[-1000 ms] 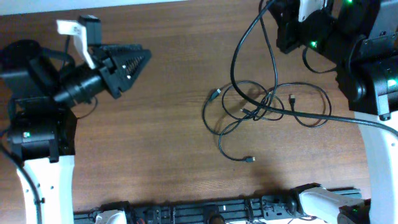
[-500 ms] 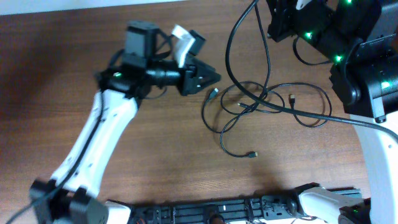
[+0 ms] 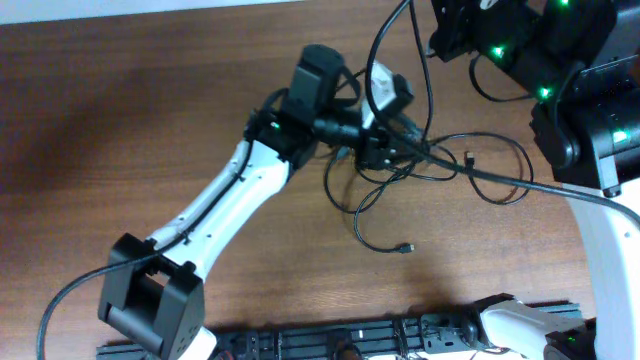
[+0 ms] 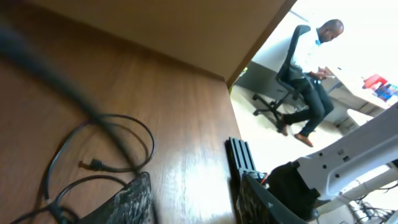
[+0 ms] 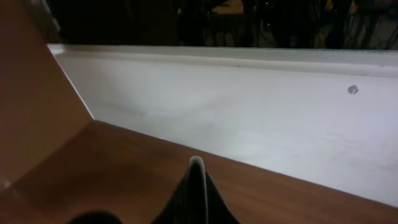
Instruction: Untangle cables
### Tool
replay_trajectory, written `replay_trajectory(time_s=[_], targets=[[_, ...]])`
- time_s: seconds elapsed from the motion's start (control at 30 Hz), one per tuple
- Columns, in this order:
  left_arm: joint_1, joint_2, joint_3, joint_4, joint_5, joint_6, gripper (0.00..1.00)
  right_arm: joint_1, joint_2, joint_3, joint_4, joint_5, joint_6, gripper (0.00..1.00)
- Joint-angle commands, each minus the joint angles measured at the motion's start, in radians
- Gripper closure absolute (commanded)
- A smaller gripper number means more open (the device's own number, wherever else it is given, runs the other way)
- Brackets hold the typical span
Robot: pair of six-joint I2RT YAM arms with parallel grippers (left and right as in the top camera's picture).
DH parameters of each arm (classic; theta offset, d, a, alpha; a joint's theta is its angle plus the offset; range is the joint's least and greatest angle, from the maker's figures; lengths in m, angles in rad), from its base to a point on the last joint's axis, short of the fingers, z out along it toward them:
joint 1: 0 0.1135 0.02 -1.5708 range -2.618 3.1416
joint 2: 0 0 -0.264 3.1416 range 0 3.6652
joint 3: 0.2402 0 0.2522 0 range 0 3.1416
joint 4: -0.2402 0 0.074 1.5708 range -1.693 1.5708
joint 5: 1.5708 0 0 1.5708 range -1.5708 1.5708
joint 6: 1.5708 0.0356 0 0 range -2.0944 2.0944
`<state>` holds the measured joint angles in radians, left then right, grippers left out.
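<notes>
The cables (image 3: pixel 440 168) are thin black cords lying in a tangle of overlapping loops right of the table's middle. Loose plug ends lie at the front (image 3: pixel 405 248) and on the right (image 3: pixel 470 157). My left gripper (image 3: pixel 385 150) reaches over the tangle's left side. In the left wrist view its fingers (image 4: pixel 193 208) are open and empty, with cable loops (image 4: pixel 106 140) and a plug (image 4: pixel 93 165) just beyond the left finger. My right gripper (image 5: pixel 196 180) is shut on nothing and faces the table's back edge and a white wall.
A thick black arm cable (image 3: pixel 520 185) runs from the top of the frame across the tangle and over the right arm to the frame's right edge. A black rail (image 3: pixel 330 340) runs along the table's front edge. A seated person (image 4: pixel 311 68) is off the table.
My left arm has swung from the far left of the table to the right and now reaches over the tangle. The right arm has barely moved.
</notes>
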<state>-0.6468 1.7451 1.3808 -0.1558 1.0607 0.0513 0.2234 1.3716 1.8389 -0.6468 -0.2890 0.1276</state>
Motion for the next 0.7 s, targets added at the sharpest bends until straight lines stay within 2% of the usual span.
replay_trajectory(time_s=[0.0,0.17,0.33,0.4,0.47,0.67], targets=[[-0.048,0.007,0.006,-0.003,-0.143,0.014,0.57,0.008,-0.010,0.013,0.035,-0.055,0.073,0.96],[-0.056,0.007,0.006,-0.003,-0.167,0.014,0.58,0.008,-0.010,0.013,0.053,-0.085,0.099,0.96],[-0.047,0.007,0.006,-0.033,-0.232,0.013,0.51,0.002,-0.009,0.013,0.045,-0.077,0.090,0.96],[-0.028,0.007,0.006,-0.049,-0.356,-0.086,0.49,-0.002,-0.006,0.013,0.037,-0.073,0.087,0.96],[-0.004,0.007,0.007,-0.062,-0.423,-0.127,0.48,-0.002,0.000,0.013,0.024,-0.072,0.087,0.96],[0.044,0.007,0.007,-0.070,-0.422,-0.134,0.47,-0.002,0.044,0.013,0.000,-0.069,0.087,0.96]])
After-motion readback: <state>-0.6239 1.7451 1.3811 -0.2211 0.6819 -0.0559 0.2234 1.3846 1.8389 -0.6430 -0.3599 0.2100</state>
